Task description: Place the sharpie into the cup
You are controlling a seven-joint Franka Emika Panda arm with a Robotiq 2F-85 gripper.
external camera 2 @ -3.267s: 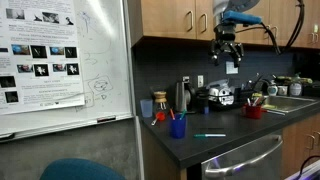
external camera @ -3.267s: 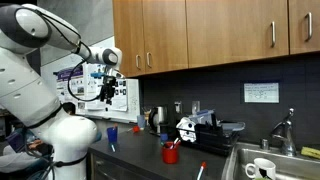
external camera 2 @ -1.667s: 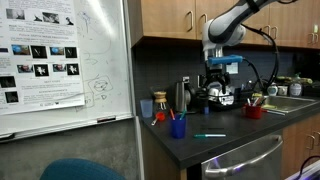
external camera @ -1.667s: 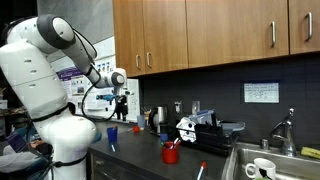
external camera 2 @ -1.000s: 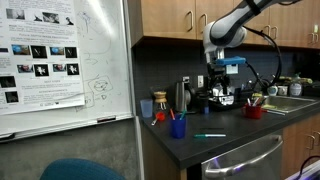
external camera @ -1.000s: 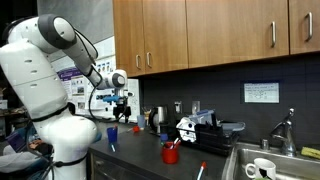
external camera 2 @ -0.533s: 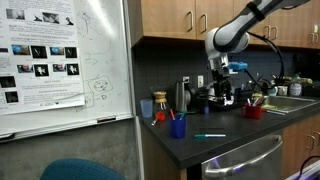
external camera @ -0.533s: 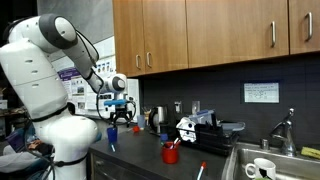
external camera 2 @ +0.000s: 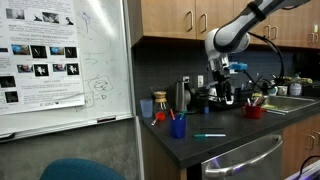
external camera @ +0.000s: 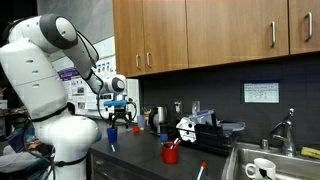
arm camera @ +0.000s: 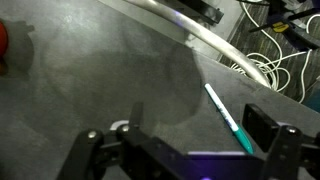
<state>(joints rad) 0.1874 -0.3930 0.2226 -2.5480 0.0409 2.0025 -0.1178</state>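
Observation:
The sharpie, white with a green cap, lies flat on the dark counter; in an exterior view it lies right of the blue cup. The cup also shows in an exterior view, upright with something standing in it. My gripper hangs open and empty above the counter, behind and above the sharpie, and it also shows in an exterior view. In the wrist view the gripper has its jaws wide apart, with the sharpie's capped end close to the right finger.
A red cup with items in it stands farther along the counter, also seen in an exterior view. Appliances line the back wall. A white mug sits in the sink. A whiteboard stands at the counter's end. Cables hang past the counter edge.
My gripper has come down from cabinet height to about a hand's length above the counter near the sharpie. Over the last half second it has barely moved.

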